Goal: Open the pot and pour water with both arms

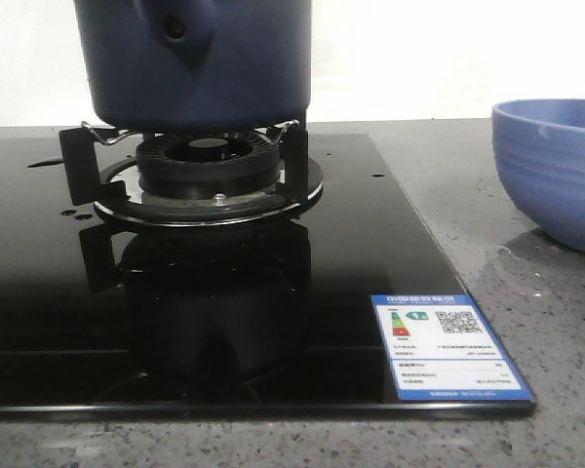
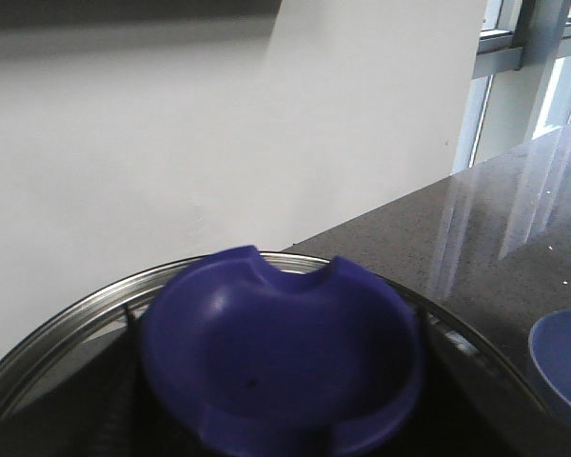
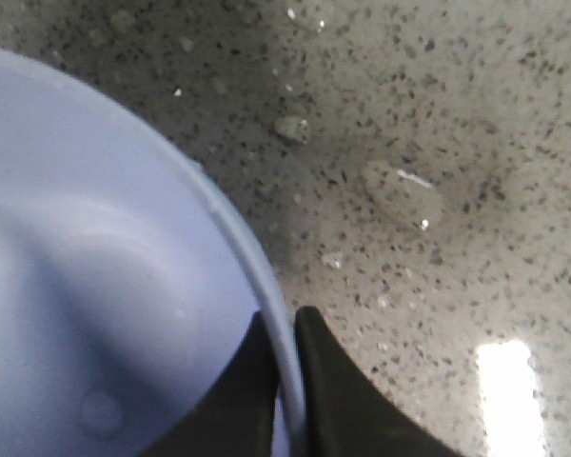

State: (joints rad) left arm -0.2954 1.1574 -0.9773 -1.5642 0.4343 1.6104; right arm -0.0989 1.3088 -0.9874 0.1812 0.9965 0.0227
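The dark navy pot stands on the burner of the black hob, its handle stub with the hole facing me; its top is cut off. In the left wrist view my left gripper has dark fingers on both sides of the blue lid knob, against it. The lid's steel rim rings the knob. I cannot tell whether the lid is lifted. My right gripper is shut on the rim of the periwinkle bowl. Water shows as drops on the counter.
The bowl sits on the speckled grey counter right of the hob. A blue energy label is on the hob's front right corner. Small drops lie on the hob's left. A white wall stands behind.
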